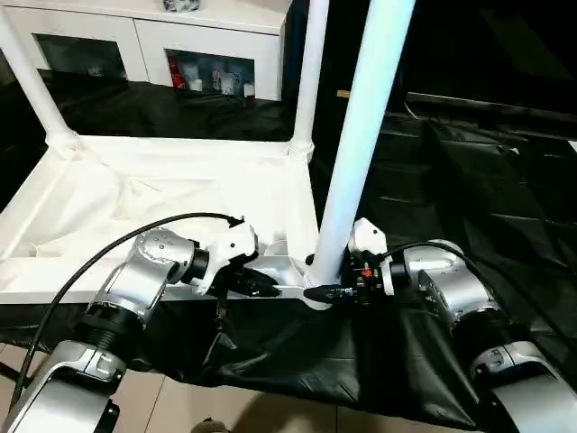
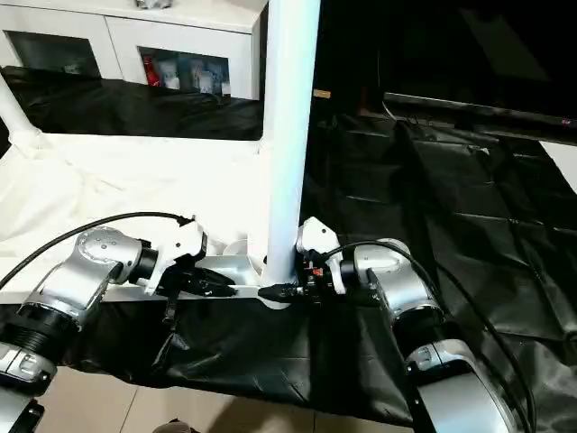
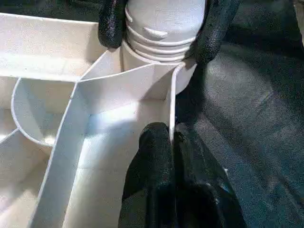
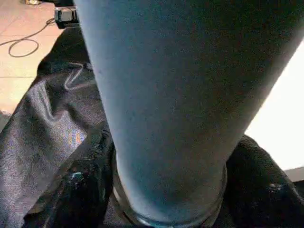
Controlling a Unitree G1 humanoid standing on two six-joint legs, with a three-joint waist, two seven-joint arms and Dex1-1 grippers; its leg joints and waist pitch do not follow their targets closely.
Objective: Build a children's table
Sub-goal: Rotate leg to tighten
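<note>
The children's table top (image 1: 180,153) lies upside down on a black cloth, ribbed side up. Two white legs (image 1: 306,81) (image 1: 32,81) stand upright in its far corner sockets. A third leg (image 1: 361,135) stands upright at the near right corner, its ridged base (image 3: 161,33) at the socket. My right gripper (image 1: 323,290) is shut on that leg's base, one finger (image 3: 111,23) on each side. My left gripper (image 1: 270,289) is shut on the top's thin near rim (image 3: 172,109), just left of that corner.
A white glass-door cabinet (image 1: 180,45) stands behind the table top. Black cloth (image 1: 469,180) covers the surface to the right and hangs over the near edge. Pale floor tiles (image 1: 180,406) show below. A black cable (image 1: 117,244) loops over my left forearm.
</note>
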